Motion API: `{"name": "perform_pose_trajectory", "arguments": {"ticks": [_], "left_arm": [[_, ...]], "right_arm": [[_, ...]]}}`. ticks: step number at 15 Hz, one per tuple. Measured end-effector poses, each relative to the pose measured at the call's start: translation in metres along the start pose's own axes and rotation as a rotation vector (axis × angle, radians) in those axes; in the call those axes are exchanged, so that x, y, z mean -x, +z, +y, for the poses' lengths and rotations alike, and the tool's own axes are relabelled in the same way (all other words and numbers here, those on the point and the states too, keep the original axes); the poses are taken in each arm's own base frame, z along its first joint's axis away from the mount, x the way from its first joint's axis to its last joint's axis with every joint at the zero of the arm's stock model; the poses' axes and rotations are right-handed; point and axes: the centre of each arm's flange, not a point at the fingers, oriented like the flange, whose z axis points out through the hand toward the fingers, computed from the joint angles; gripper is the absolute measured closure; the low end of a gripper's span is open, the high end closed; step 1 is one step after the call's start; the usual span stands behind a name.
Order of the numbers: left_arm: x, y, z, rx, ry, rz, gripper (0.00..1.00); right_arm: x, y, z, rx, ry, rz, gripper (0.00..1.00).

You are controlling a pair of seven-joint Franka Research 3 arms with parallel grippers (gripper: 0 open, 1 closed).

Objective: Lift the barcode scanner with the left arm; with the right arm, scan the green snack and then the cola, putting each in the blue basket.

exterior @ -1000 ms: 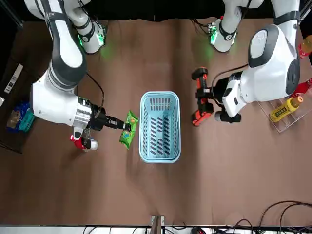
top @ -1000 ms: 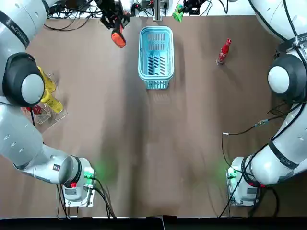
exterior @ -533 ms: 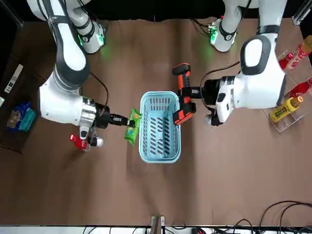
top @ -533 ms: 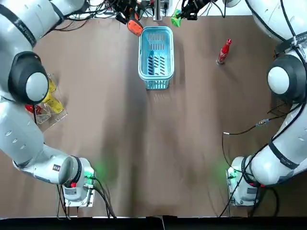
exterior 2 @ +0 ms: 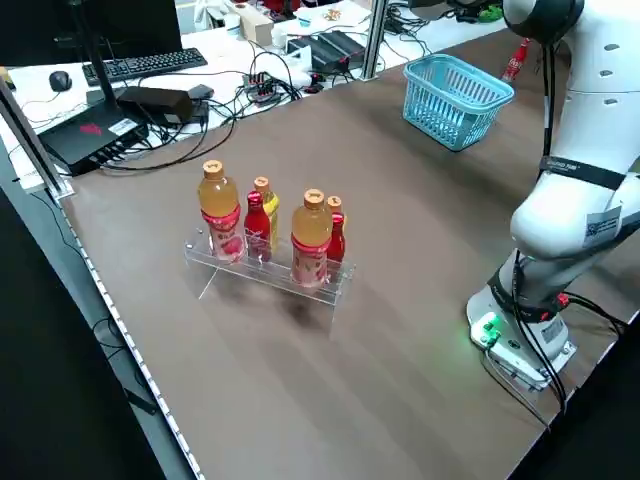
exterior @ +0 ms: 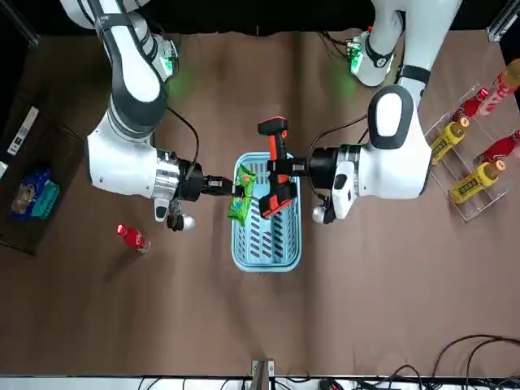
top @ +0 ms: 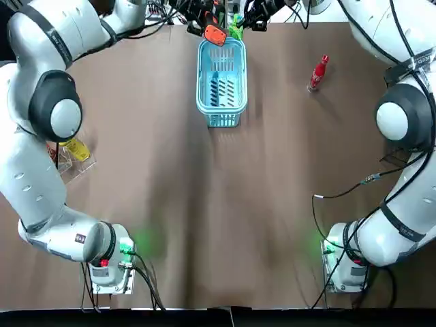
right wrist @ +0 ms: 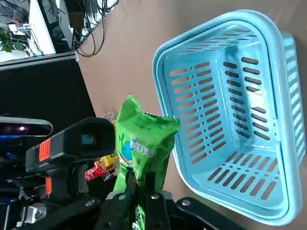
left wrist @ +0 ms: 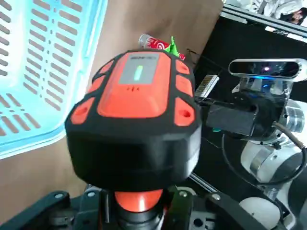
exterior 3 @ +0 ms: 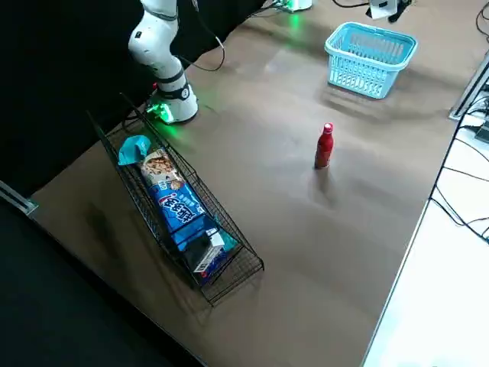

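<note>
- Left gripper (exterior: 299,166) is clamped tight on the handle of the chunky orange-and-black plastic barcode scanner (exterior: 276,166), holding it up in the air over the robot's-left side of the light blue slotted plastic basket (exterior: 266,253).
- Right gripper (exterior: 227,185) has its fingers pinched on one end of the crinkly green snack bag (exterior: 240,195), which hangs over the basket's opposite rim, just beside the scanner's head and not quite touching as far as I can tell.
- Small red cola bottle (exterior: 130,236) stands upright on the brown table (exterior: 366,309), well off to the robot's right of the basket.
- Clear rack of drink bottles (exterior 2: 265,230) sits over on the robot's left.
</note>
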Motion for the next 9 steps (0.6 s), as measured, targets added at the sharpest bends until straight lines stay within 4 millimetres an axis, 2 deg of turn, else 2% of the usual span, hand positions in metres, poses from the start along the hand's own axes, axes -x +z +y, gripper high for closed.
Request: {"name": "perform_pose_trajectory", "arguments": {"ticks": [9], "left_arm": [[0.007,0.018,0.008,0.028,-0.017,-0.037,0.67]], "right_arm": [[0.0,-0.001,0.0,-0.001,-0.002,0.001,0.91]]}}
